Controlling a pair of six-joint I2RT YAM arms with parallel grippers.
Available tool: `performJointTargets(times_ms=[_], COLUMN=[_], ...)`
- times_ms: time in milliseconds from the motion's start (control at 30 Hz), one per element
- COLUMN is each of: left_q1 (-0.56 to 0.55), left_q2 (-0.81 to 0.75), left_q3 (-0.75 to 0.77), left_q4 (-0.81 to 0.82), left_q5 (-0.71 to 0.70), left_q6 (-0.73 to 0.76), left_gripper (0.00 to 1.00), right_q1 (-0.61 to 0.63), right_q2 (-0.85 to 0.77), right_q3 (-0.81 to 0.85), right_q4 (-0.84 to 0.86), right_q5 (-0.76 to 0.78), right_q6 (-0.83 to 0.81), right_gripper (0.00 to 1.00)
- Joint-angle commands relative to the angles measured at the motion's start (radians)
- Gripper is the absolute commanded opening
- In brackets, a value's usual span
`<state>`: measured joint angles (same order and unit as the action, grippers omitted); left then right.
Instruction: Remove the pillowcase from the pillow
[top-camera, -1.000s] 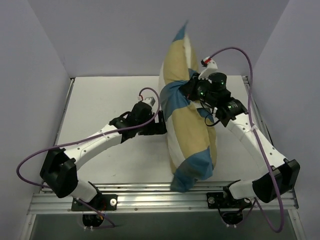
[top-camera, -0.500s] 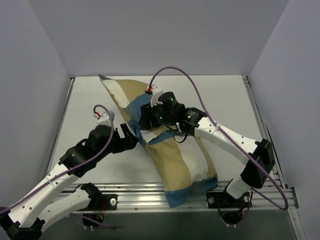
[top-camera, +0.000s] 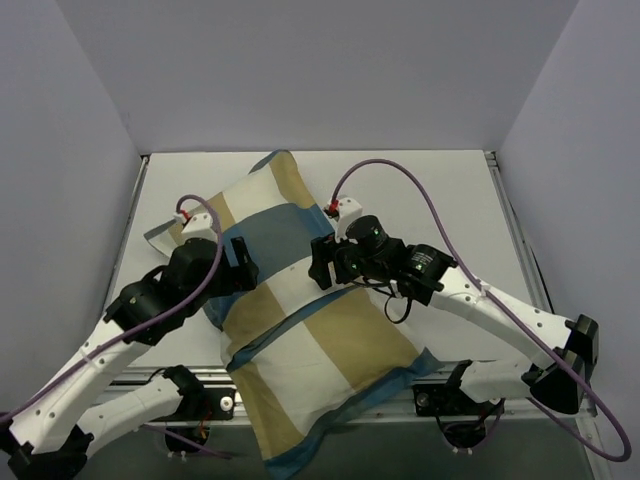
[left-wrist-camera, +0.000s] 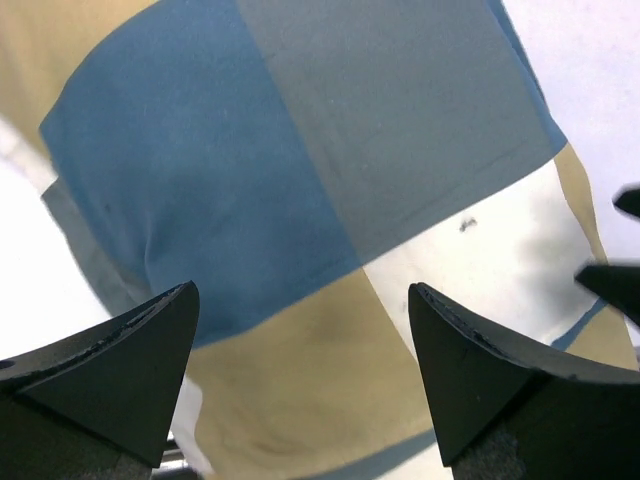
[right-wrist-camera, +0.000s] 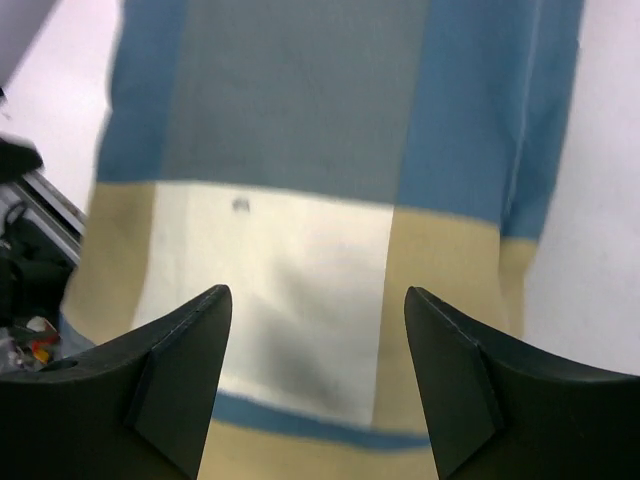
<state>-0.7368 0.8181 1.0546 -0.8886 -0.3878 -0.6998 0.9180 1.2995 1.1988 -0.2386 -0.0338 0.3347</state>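
The pillowcase (top-camera: 300, 320), in blue, tan and cream blocks, is still falling, stuffed, above the table, running from the back left to over the near edge. The pillow is hidden inside it. My left gripper (top-camera: 240, 265) stands open at the case's left side, over a blue block. In the left wrist view the left gripper (left-wrist-camera: 300, 295) has nothing between its jaws, only the pillowcase (left-wrist-camera: 300, 160) below. My right gripper (top-camera: 320, 262) is open above the case's middle. The right wrist view shows the right gripper (right-wrist-camera: 318, 295) empty, over a cream block of the pillowcase (right-wrist-camera: 290, 270).
The white table (top-camera: 450, 190) is walled in at the back and on both sides. A metal rail (top-camera: 440, 372) runs along the near edge by the arm bases. Purple cables loop above both arms. One corner of the case overhangs the rail.
A second ago the right gripper held the cased pillow upright. It has opened and the pillow is still dropping. The left arm has drawn back to the left.
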Motion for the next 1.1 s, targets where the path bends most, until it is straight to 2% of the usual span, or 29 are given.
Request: performJointTargets(times_ms=[0,133,267,433,600,800,900,1067], left_q1=[0.010,0.068,0.164,0.237,0.273,0.309,0.312,0.304], left_q2=[0.108,0.308,0.444,0.566,0.503,0.323,0.238,0.150], left_q3=[0.041,0.103,0.133,0.125,-0.002,-0.191,-0.270,-0.338], left_q4=[0.106,0.252,0.393,0.419,0.410,0.366,0.370,0.387], left_q5=[-0.042,-0.039,0.064,0.104,0.102,0.127,0.193,0.343], left_q6=[0.111,0.161,0.171,0.114,0.063,0.022,0.011,-0.015], left_gripper=[0.94,0.94,0.94,0.94,0.94,0.94,0.94,0.94], right_q1=[0.012,0.021,0.027,0.030,-0.011,-0.229,-0.290,-0.337], right_q2=[-0.084,-0.218,-0.290,-0.284,-0.211,-0.016,0.119,0.328], right_q3=[-0.094,-0.201,-0.269,-0.349,-0.432,-0.372,-0.285,-0.024], right_q4=[-0.093,-0.120,-0.184,-0.214,-0.081,0.042,0.096,0.082], right_q5=[0.071,0.057,-0.012,-0.129,-0.123,-0.117,-0.107,0.030], right_q6=[0.058,0.128,0.153,0.145,0.118,0.086,0.060,-0.038], right_gripper=[0.66,0.66,0.67,0.67,0.66,0.60,0.59,0.59])
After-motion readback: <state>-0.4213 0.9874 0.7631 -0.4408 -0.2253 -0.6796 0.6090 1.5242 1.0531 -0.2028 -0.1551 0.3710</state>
